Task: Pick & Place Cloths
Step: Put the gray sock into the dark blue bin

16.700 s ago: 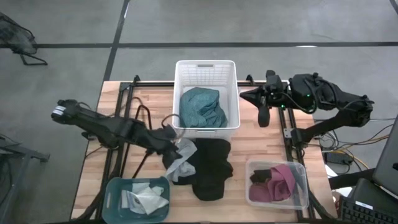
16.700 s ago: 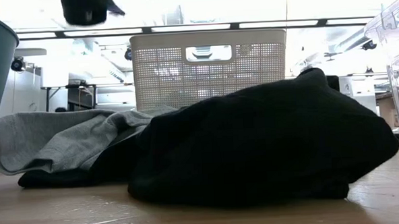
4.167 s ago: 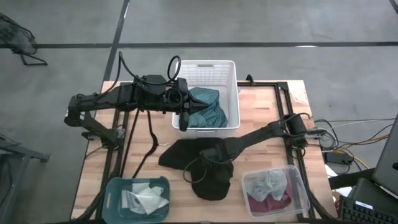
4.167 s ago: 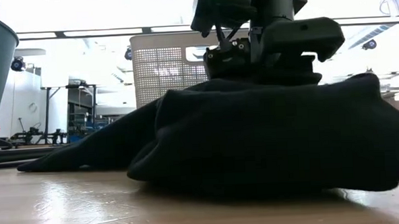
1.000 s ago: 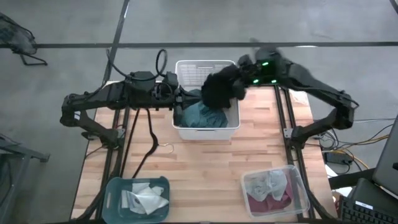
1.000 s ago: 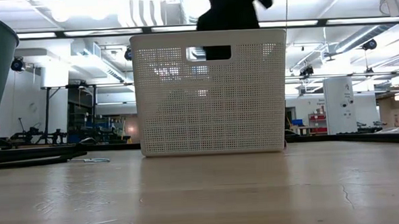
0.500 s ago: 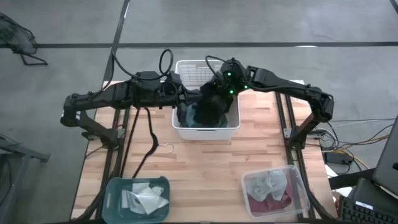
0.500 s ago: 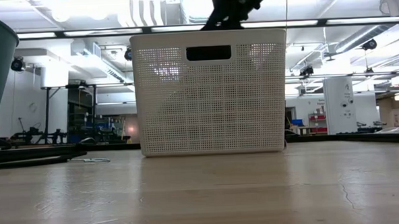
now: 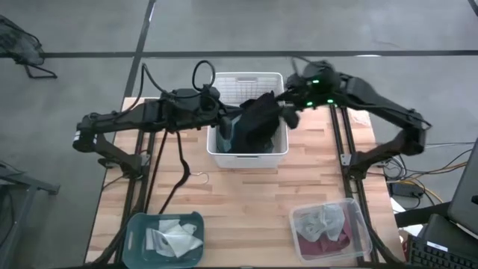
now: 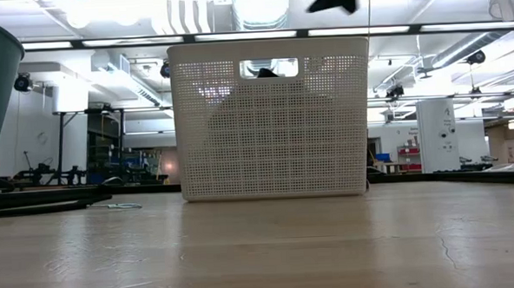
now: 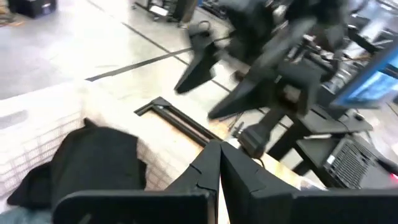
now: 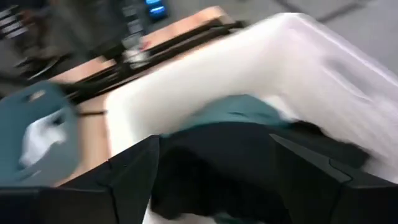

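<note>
The white slatted basket (image 9: pixel 247 79) stands at the table's far middle. A black cloth (image 9: pixel 259 123) lies heaped in it on a teal-green cloth (image 9: pixel 227 137); both also show in the right wrist view, black (image 12: pixel 217 168) and teal-green (image 12: pixel 249 109). My right gripper (image 9: pixel 287 114) is open and empty above the basket's right rim, its fingers standing apart over the black cloth (image 12: pixel 214 140). My left gripper (image 9: pixel 224 128) is shut and empty at the basket's left rim, shown shut in its wrist view (image 11: pixel 219 155).
A teal tray (image 9: pixel 166 235) with white cloths stands at the near left. A clear tray (image 9: pixel 330 224) with light grey and maroon cloths stands at the near right. A black clothes hanger lies on the table left of the middle. Bare wood lies between the trays and the basket.
My right gripper came from the basket's far right with the black cloth hanging from it, went down into the basket, let go, and has drawn back up toward the table's right. The black cloth now lies heaped in the basket on the teal-green one.
</note>
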Robot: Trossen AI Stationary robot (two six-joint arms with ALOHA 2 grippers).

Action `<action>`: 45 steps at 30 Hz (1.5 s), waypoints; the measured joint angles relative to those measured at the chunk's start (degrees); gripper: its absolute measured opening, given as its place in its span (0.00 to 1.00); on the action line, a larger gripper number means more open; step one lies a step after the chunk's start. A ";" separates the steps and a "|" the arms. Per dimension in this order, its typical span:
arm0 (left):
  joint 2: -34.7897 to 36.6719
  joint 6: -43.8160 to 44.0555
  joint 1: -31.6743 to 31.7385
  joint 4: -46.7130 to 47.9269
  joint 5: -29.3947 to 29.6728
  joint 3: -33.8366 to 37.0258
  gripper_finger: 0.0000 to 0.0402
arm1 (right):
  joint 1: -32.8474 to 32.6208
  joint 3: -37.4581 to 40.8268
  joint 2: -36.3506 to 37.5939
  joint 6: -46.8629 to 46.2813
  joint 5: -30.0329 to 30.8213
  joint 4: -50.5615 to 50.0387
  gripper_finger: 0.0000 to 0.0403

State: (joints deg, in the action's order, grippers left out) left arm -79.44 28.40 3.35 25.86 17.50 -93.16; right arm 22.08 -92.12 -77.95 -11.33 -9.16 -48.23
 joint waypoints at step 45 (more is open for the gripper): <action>0.00 2.74 1.47 -3.58 0.58 1.61 0.03 | 26.98 56.03 1.30 -39.29 -11.70 29.41 0.64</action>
State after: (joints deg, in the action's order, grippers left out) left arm -79.44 31.14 4.82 22.28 18.08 -91.55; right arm 49.06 -36.09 -76.66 -50.62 -20.86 -18.82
